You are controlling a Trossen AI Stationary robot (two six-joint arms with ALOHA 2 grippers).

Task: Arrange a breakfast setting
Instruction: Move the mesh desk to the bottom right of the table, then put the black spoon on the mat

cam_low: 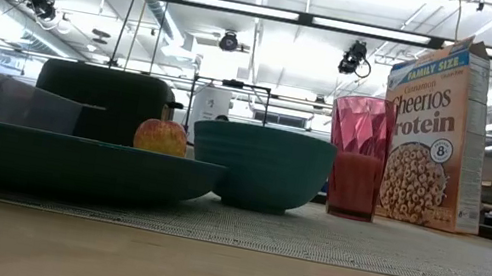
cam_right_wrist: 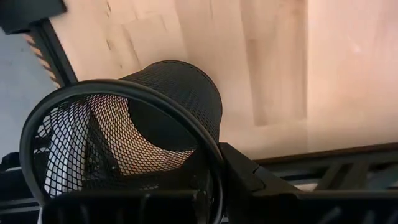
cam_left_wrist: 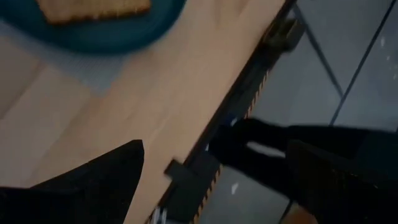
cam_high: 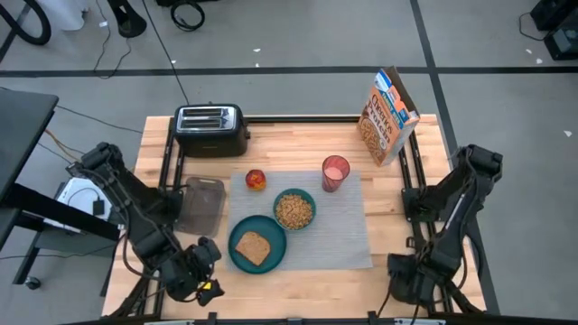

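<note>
The grey ribbed placemat (cam_high: 343, 226) lies in the middle of the table. On it sit the teal plate (cam_high: 237, 255) bearing the toast slice (cam_high: 253, 246), the teal bowl (cam_high: 293, 209) filled with cereal, the pink cup (cam_high: 335, 171) and the red-orange fruit (cam_high: 256, 179). The spoon is out of view. My left gripper (cam_high: 206, 271) hovers open over the table's near edge, left of the plate, its fingers (cam_left_wrist: 93, 180) wide apart with nothing between them. My right gripper (cam_high: 408, 282) is shut and points down above a black mesh cup (cam_right_wrist: 168, 106) at the near right corner.
A black toaster (cam_high: 211, 128) stands at the far left and a cereal box (cam_high: 388, 116) at the far right. A clear container (cam_high: 203, 200) lies left of the placemat. A black rail (cam_left_wrist: 211, 155) runs along the table's near edge. Bare wood (cam_high: 397, 226) shows right of the placemat.
</note>
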